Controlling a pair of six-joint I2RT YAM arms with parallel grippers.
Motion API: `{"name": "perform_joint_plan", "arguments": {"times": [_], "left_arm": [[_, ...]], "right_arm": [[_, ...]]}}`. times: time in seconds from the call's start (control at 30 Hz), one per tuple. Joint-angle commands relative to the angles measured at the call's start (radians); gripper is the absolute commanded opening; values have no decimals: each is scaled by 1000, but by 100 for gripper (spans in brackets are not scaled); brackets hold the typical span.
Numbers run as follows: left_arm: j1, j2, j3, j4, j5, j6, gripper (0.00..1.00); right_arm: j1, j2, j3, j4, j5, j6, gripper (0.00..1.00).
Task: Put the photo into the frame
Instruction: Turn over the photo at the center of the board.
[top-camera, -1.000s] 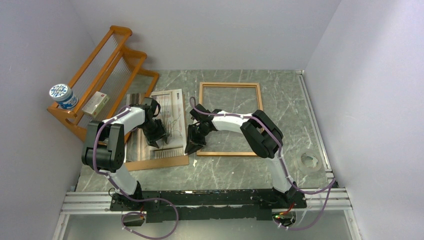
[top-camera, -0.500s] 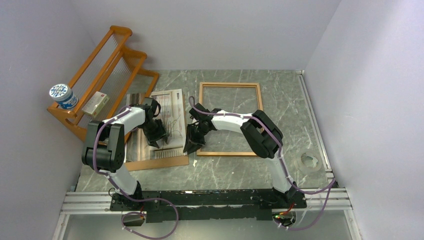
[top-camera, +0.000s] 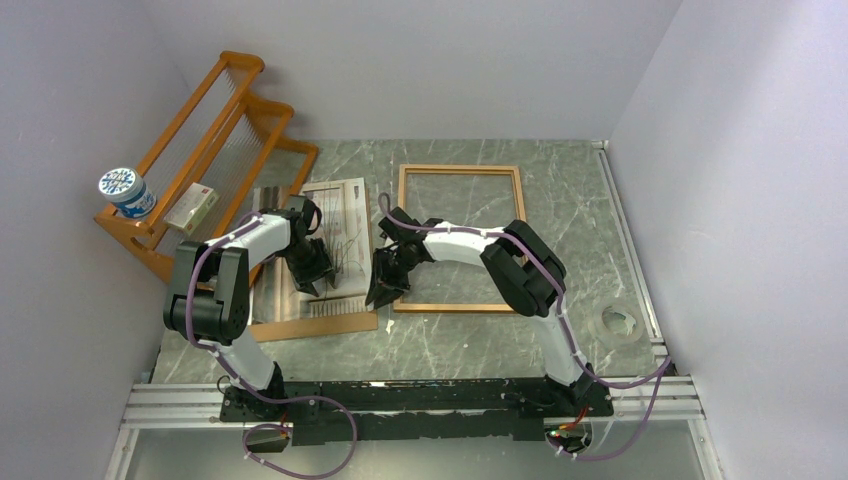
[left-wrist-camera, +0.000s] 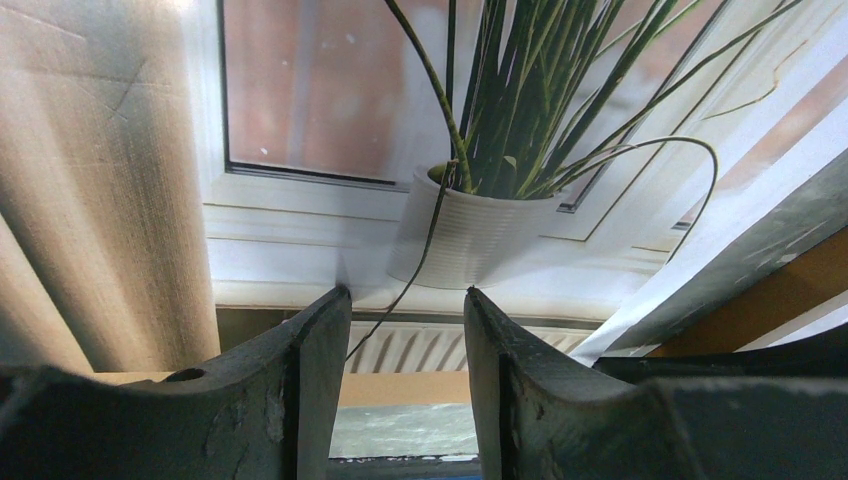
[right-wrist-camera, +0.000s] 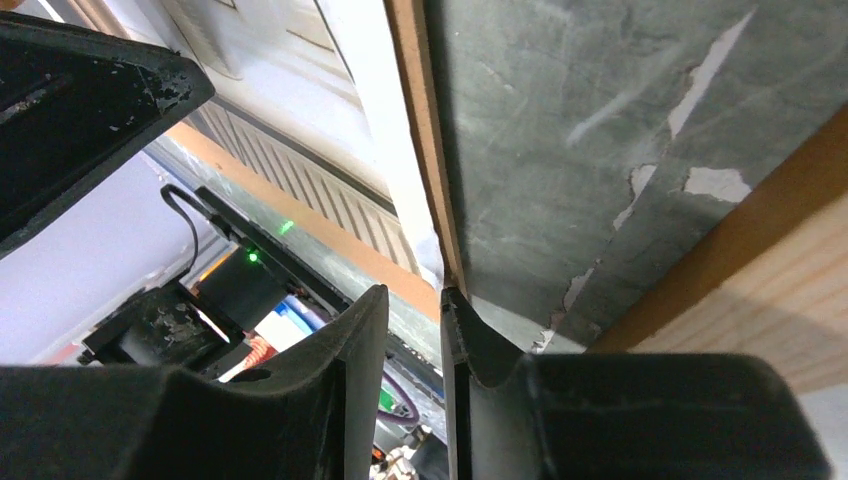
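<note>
The left gripper (left-wrist-camera: 405, 330) points down at the photo (top-camera: 345, 200), which lies to the left of the frame (top-camera: 460, 168). Its jaws stand moderately apart with nothing between them, and the tips sit just below the printed white plant pot. From its wrist camera I cannot tell whether the tips touch the paper.

The right gripper (right-wrist-camera: 415, 300) is at the edge of the photo nearest the frame, in the strip of table (top-camera: 450, 340) between the two. Its jaws are narrow. The white paper edge and a brown edge, probably the backing board (top-camera: 310, 326), run into the slim gap. I cannot tell whether they are pinched there.

Progress, as I judge it, is early. The frame lies flat with bare table showing through its opening. The photo lies wholly outside it, on the brown board left of the frame. What remains is to lift or slide the print free, carry it right to the frame and set it squarely inside.

Much is hidden. In the overhead view both arms cover the middle and frame-side parts of the photo, and the right arm crosses the frame's left half. Whether the frame holds glass is not clear. Each wrist view is too close to show the whole photo.
</note>
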Motion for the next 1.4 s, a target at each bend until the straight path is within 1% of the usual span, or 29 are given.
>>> {"name": "perform_joint_plan", "arguments": {"times": [0.0, 0.23, 0.43, 0.5, 0.57, 0.7, 0.8, 0.9, 1.07, 1.17, 1.27, 1.37], "left_arm": [[-11, 13, -21, 23, 12, -14, 52], [-15, 14, -21, 13, 12, -7, 52], [-17, 14, -16, 4, 3, -5, 52], [-17, 14, -14, 4, 5, -5, 52], [-17, 14, -14, 6, 5, -6, 52], [-17, 18, -6, -3, 3, -3, 52], [-17, 17, -2, -9, -1, 0, 52], [-17, 17, 2, -14, -4, 4, 52], [-17, 25, 13, -19, -6, 6, 52], [-17, 23, 17, -19, -4, 5, 52], [-16, 0, 26, -20, -4, 4, 52], [-14, -42, 46, -31, -11, -1, 52]], "right_arm": [[4, -2, -23, 56, 1, 49, 31], [2, -41, -112, 229, 17, 140, 31], [0, -58, -135, 284, 76, 176, 33], [-2, -64, -153, 320, 88, 178, 37], [-3, -62, -157, 361, 94, 173, 43], [-7, -70, -175, 474, 93, 173, 53], [-15, -80, -192, 521, 96, 168, 61], [-27, -68, -191, 554, 96, 171, 62], [-46, -43, -169, 605, 85, 156, 61], [-54, -26, -155, 641, 66, 155, 52], [-55, -3, -119, 633, 66, 143, 42], [-55, 25, -76, 614, 65, 128, 39]]}}
